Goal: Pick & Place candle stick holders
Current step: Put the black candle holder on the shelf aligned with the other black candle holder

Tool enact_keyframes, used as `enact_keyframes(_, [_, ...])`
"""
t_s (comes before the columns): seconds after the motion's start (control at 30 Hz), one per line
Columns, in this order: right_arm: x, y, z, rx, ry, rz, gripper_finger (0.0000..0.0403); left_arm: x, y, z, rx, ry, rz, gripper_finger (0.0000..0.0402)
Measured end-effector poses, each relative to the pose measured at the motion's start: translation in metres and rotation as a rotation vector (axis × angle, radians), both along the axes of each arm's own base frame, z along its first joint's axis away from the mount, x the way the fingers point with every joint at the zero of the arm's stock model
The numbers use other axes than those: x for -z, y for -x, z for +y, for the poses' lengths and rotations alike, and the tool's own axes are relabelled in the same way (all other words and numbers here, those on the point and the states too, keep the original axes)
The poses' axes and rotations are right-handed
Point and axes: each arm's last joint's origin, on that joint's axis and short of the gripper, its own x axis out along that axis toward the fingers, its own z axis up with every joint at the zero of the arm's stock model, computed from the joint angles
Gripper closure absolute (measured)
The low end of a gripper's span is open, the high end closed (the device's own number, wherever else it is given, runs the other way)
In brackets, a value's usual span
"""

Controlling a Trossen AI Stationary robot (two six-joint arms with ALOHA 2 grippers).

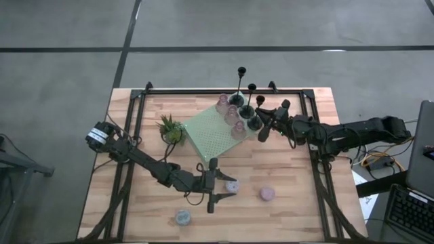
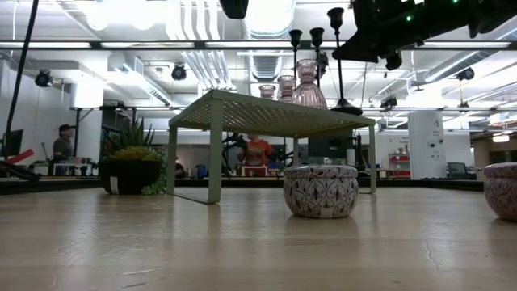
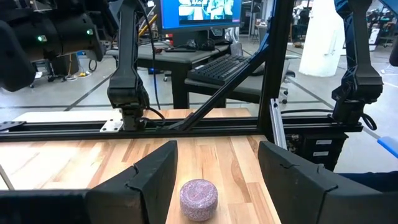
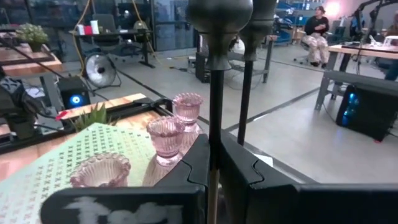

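Observation:
Three slim black sticks [image 1: 251, 88] and three pinkish glass cups [image 1: 230, 114] stand on the pale green perforated stand [image 1: 210, 135]. My right gripper [image 1: 263, 129] is at the stand's right corner, shut on the nearest black stick [image 4: 219, 18]. A patterned puck [image 1: 232, 185] sits on the table well below the open fingers of my left gripper [image 1: 222, 184]. The pink puck shows in the left wrist view [image 3: 199, 199], farther ahead. A pink puck [image 1: 267, 194] and a blue puck [image 1: 182, 217] lie on the table nearby. My right gripper pinches the black stick's thin stem [image 4: 215, 134] between its two fingers, well below the stick's bulbous top. The fingers come level from the table's right side and lie across the upright stem. The stick's round base [image 2: 347, 105] is at the stand's top; I cannot tell whether it rests there.
A small spiky green potted plant [image 1: 171, 129] stands left of the stand. A black frame [image 1: 135, 102] runs along the table's sides and far edge. Bare wood lies at the near middle and right. People show in the room beyond.

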Motion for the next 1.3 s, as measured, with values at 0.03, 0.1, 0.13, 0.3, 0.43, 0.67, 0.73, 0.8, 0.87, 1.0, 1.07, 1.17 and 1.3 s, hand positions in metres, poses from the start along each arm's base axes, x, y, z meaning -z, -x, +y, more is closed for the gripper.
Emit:
enact_keyframes(0.03, [0.0, 0.0, -0.001, 0.003, 0.0, 0.0, 0.039, 0.0, 0.0, 0.0, 0.0, 0.0, 0.0, 0.0172])
enact_keyframes(0.1, [0.0, 0.0, -0.002, 0.013, -0.007, -0.01, 0.039, 0.0, 0.0, 0.0, 0.0, 0.0, 0.001, 0.0172])
enact_keyframes(0.13, [0.0, 0.0, -0.003, 0.017, -0.012, -0.021, 0.039, 0.0, 0.0, 0.0, 0.0, -0.001, 0.003, 0.0172])
enact_keyframes(0.3, [0.002, -0.001, -0.006, 0.032, -0.024, -0.026, 0.039, 0.001, 0.0, 0.0, 0.0, -0.003, 0.006, 0.0172])
enact_keyframes(0.43, [0.005, -0.004, -0.006, 0.033, -0.028, -0.02, 0.039, 0.001, 0.0, 0.0, 0.0, -0.003, 0.007, 0.0172])
enact_keyframes(0.67, [0.008, -0.006, -0.007, 0.037, -0.042, -0.015, 0.039, 0.001, 0.0, 0.0, 0.0, -0.006, 0.013, 0.0172])
enact_keyframes(0.73, [0.008, -0.006, -0.007, 0.037, -0.05, -0.02, 0.039, 0.001, 0.0, 0.0, 0.0, -0.006, 0.013, 0.0172])
enact_keyframes(0.8, [0.008, -0.006, -0.007, 0.038, -0.052, -0.02, 0.039, 0.001, 0.0, 0.0, 0.0, -0.006, 0.013, 0.0172])
enact_keyframes(0.87, [0.008, -0.006, -0.007, 0.037, -0.053, -0.019, 0.039, 0.001, 0.0, 0.0, 0.0, -0.006, 0.013, 0.0172])
enact_keyframes(1.0, [0.009, -0.006, -0.006, 0.034, -0.056, -0.017, 0.039, 0.001, 0.0, 0.0, 0.0, -0.006, 0.013, 0.0172])
enact_keyframes(1.07, [0.009, -0.006, -0.006, 0.034, -0.061, -0.015, 0.039, 0.001, 0.0, 0.0, 0.0, -0.006, 0.013, 0.0172])
enact_keyframes(1.17, [0.011, -0.006, -0.003, 0.018, -0.068, -0.001, 0.039, 0.001, 0.0, 0.0, 0.0, -0.006, 0.013, 0.0172])
enact_keyframes(1.3, [0.012, -0.007, 0.0, 0.009, -0.062, 0.0, 0.039, 0.002, 0.0, 0.0, 0.0, -0.006, 0.013, 0.0172])
